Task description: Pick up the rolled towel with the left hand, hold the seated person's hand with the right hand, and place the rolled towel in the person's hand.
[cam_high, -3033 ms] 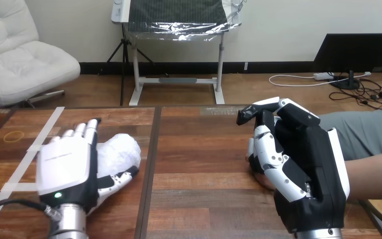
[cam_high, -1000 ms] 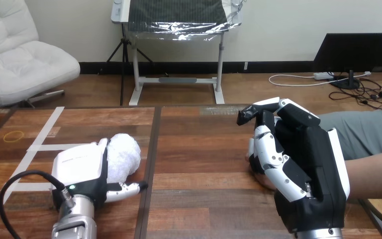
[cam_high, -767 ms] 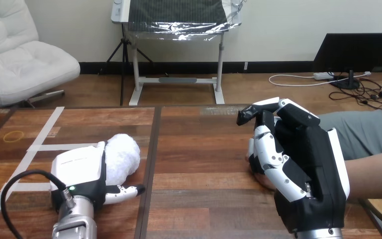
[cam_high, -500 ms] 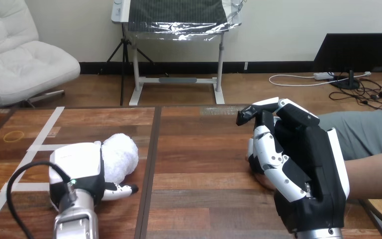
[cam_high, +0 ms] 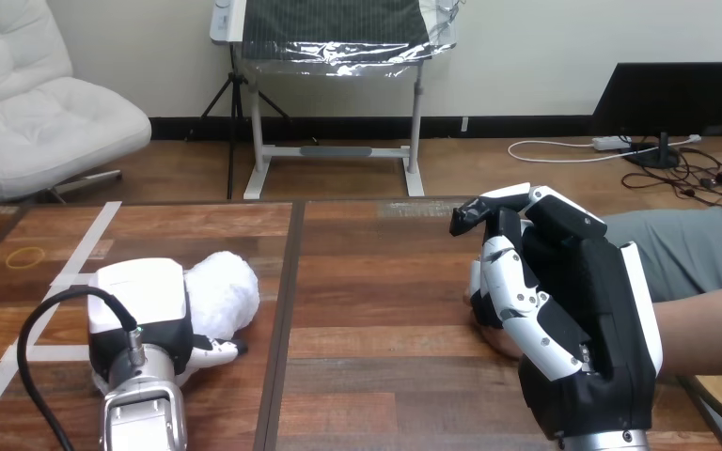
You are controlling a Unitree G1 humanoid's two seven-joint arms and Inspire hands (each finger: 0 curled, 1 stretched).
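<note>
The white rolled towel (cam_high: 224, 295) lies on the wooden table (cam_high: 376, 282) at the left. My left hand (cam_high: 141, 310) is against its left side, white back shell up, fingers curled over the towel and mostly hidden. Its thumb (cam_high: 214, 349) lies across the towel's near side. At the right, my right hand (cam_high: 569, 315) stands on edge with its fingers (cam_high: 506, 282) curled over the person's hand (cam_high: 491, 340). Just a sliver of that hand shows below them. The person's forearm (cam_high: 705, 329) comes in from the right edge.
White tape lines (cam_high: 61, 282) cross the table's left part, and a rubber band (cam_high: 26, 256) lies near the far left edge. A dark seam (cam_high: 282, 310) splits the tabletop between my two hands.
My left hand went from flat over the towel to curled round it. It rolled back shell up, drew its thumb in, and hand and towel shifted slightly left. The right hand has not moved.
</note>
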